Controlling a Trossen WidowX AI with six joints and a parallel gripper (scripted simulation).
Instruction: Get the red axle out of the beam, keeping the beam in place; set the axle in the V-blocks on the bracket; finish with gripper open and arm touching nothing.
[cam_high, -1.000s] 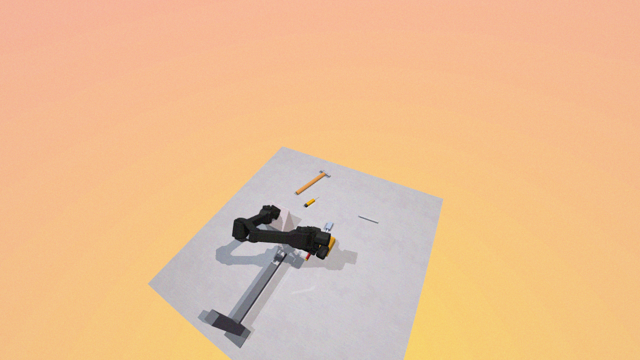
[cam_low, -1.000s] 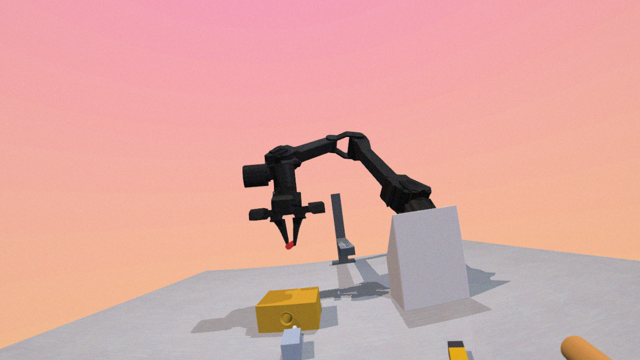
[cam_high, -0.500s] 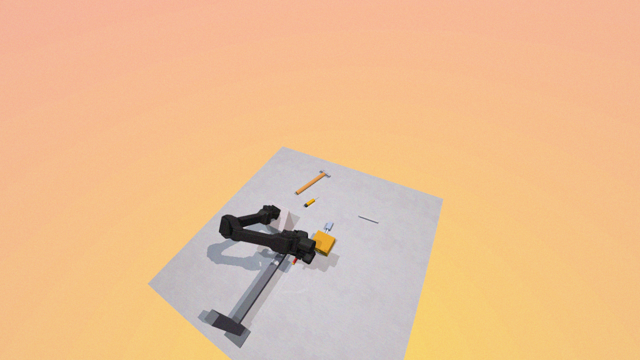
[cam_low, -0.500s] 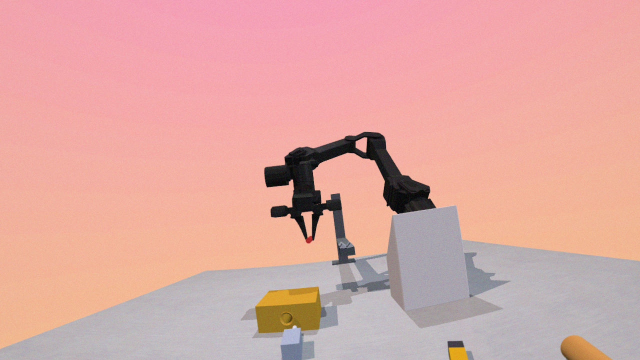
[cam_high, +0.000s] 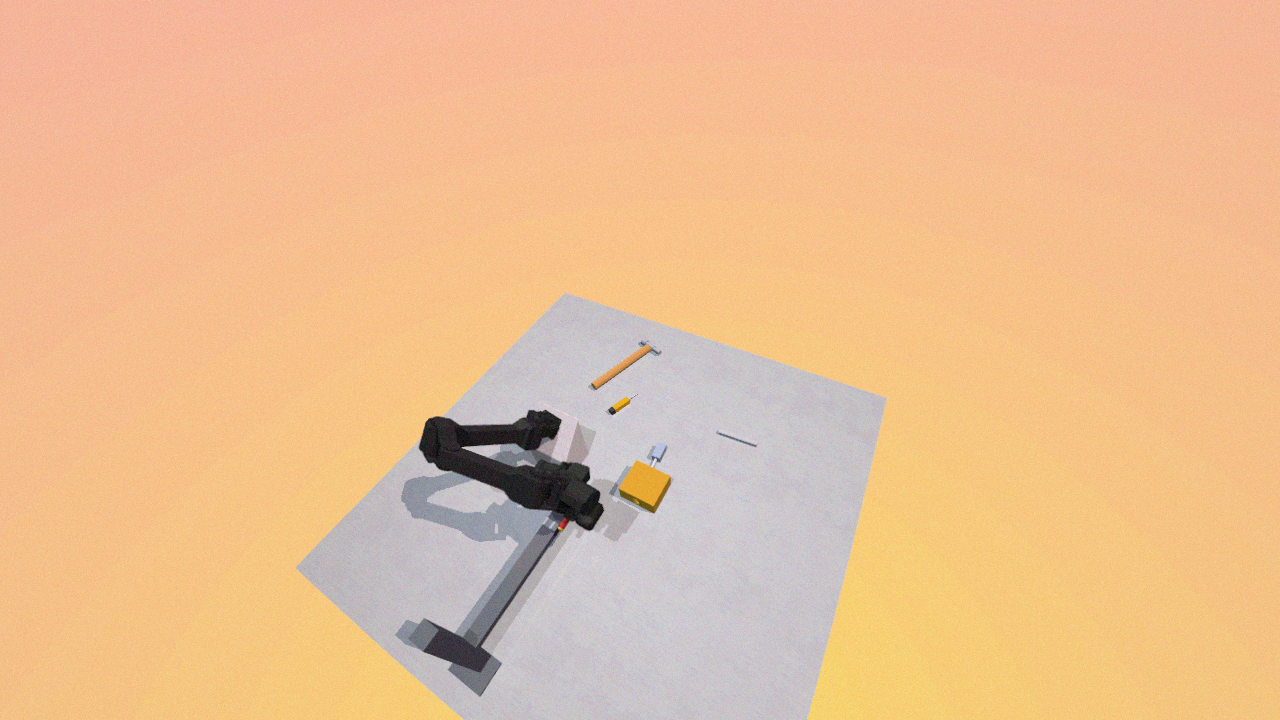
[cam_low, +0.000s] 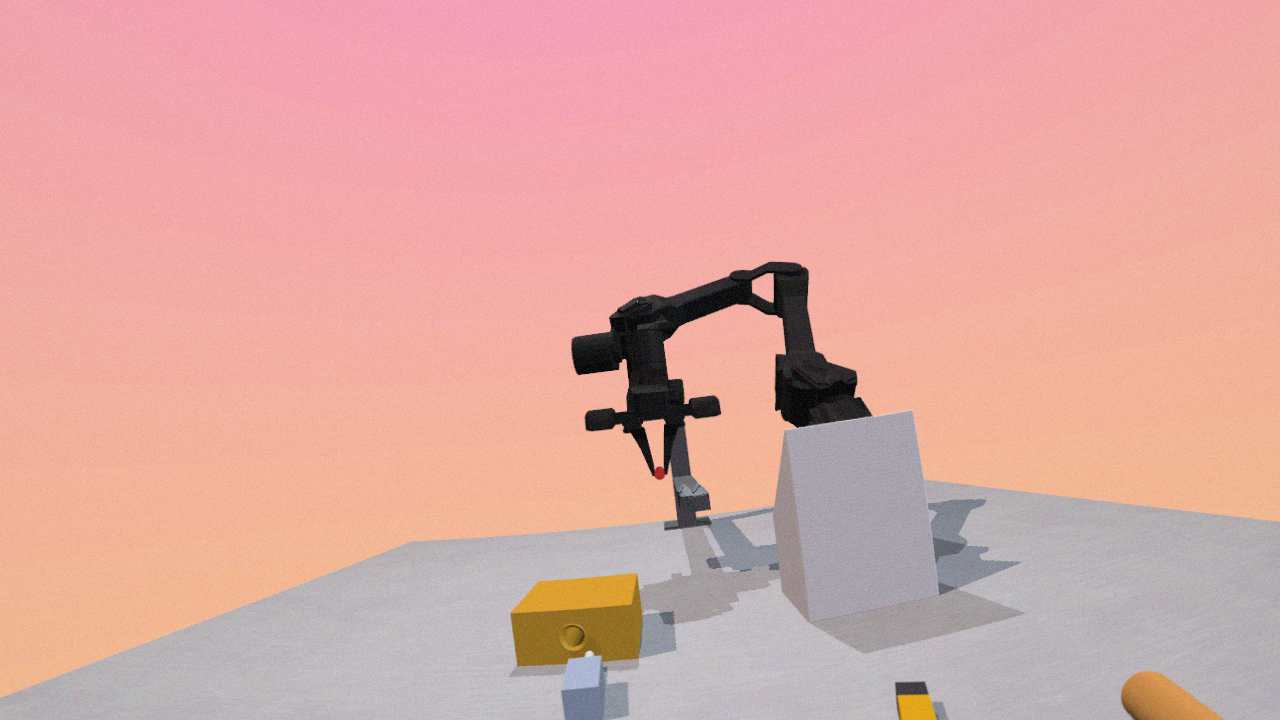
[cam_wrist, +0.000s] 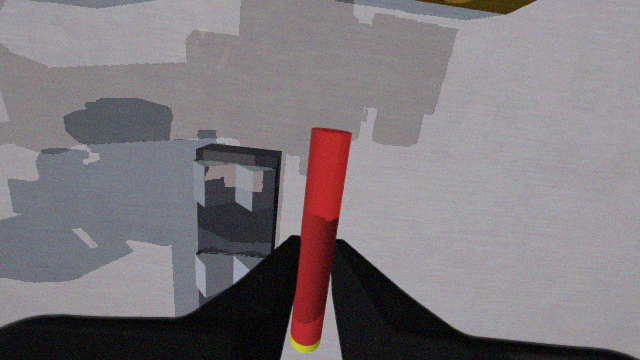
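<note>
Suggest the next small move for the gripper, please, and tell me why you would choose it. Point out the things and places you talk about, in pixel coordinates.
I would probably shift the gripper (cam_high: 561, 526) (cam_low: 659, 471) (cam_wrist: 316, 247) sideways toward the V-blocks (cam_high: 549, 522) (cam_low: 689, 489) (cam_wrist: 244, 187) before lowering: it grips the red axle (cam_high: 563, 524) (cam_low: 659, 473) (cam_wrist: 325, 185), and in the wrist view the axle lies right of the V-blocks, roughly parallel to their line.

The arm (cam_high: 487, 467) (cam_low: 711, 300) was matte black, with angular links, an open triangular elbow bracket, a cylindrical wrist housing and a claw (cam_high: 563, 525) (cam_low: 659, 471) (cam_wrist: 316, 247) with tapered fingers.

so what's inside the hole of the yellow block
The round hole in the yellow rectangular block shows only its own yellow inner wall in the exterior view; nothing sticks out of it. How things lie deeper in is hidden.
</note>
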